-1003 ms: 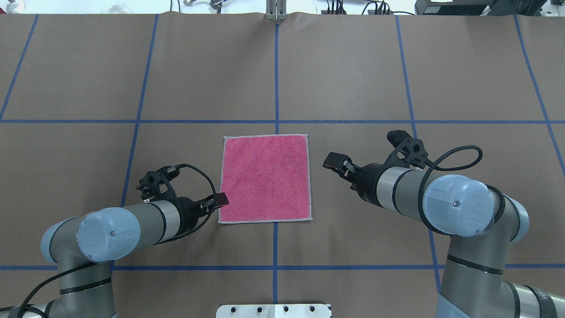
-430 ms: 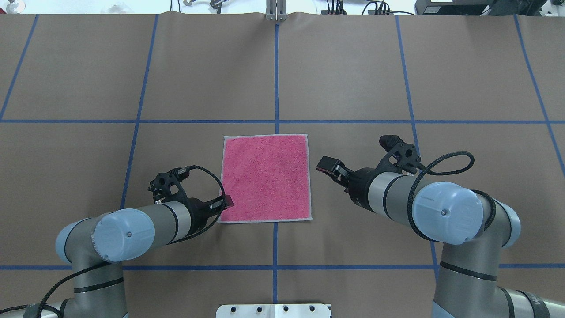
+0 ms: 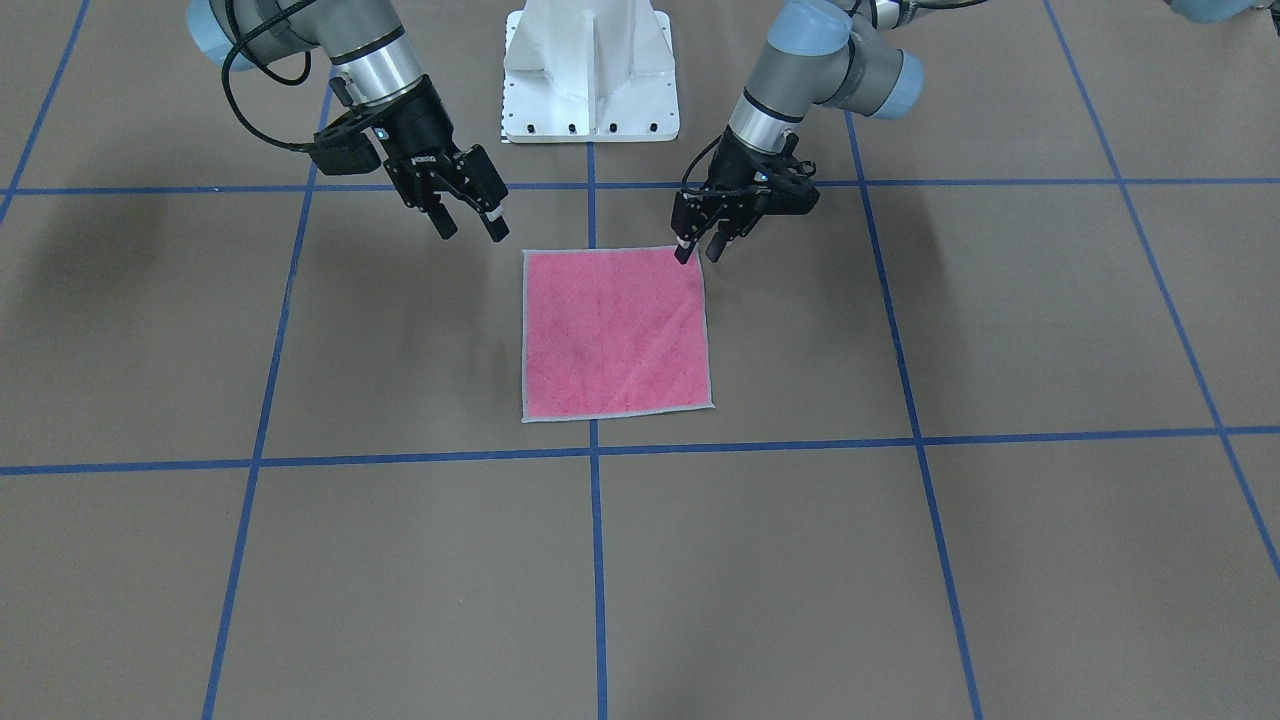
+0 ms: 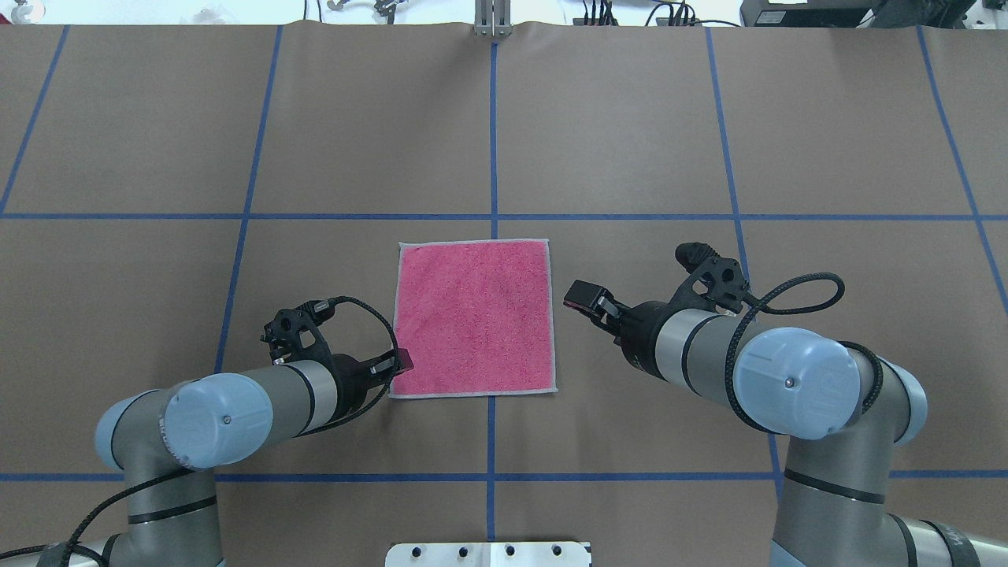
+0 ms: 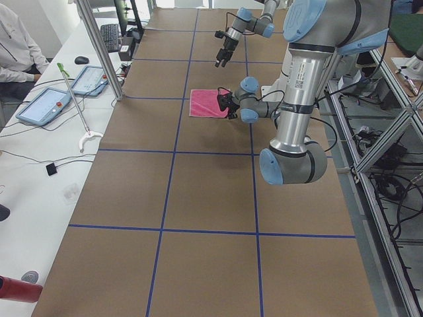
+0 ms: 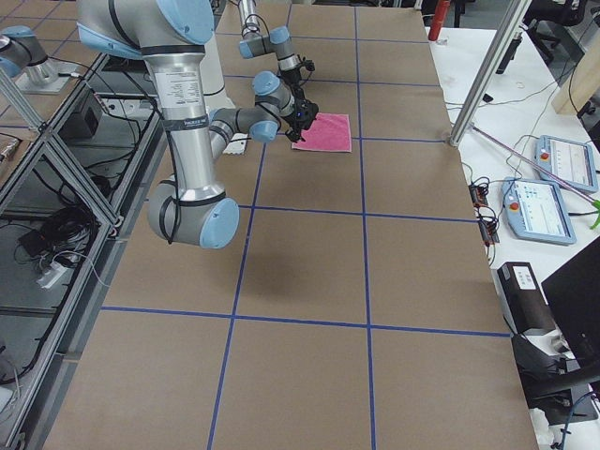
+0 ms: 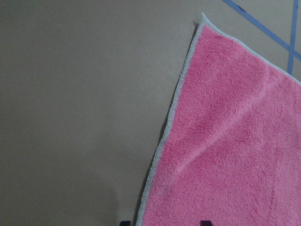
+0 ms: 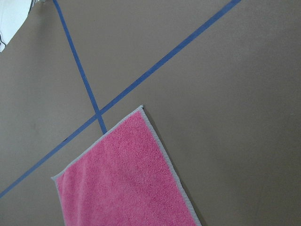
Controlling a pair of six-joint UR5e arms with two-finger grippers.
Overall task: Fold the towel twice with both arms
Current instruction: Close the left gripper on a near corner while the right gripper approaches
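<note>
**Towel flat, left arm at its near-left corner**

The towel is lying flat, pink face up, on the brown desk. It is sitting across the centre blue tape line, which is passing under it.

The left arm is reaching in low at the towel's near-left corner. The left jaws are standing open and gripping nothing. In the left wrist view one fingertip is showing over the bare desk and the other over the pink cloth, with the stitched border running between them.

The right arm is hovering beside the towel's right edge, apart from the cloth. The right jaws are spread wide and carrying nothing.

The white pedestal is sitting at the desk's robot side, well behind the towel. Two tablets are lying on a white side bench beyond the desk's far edge, where a seated operator is partly showing.
</note>
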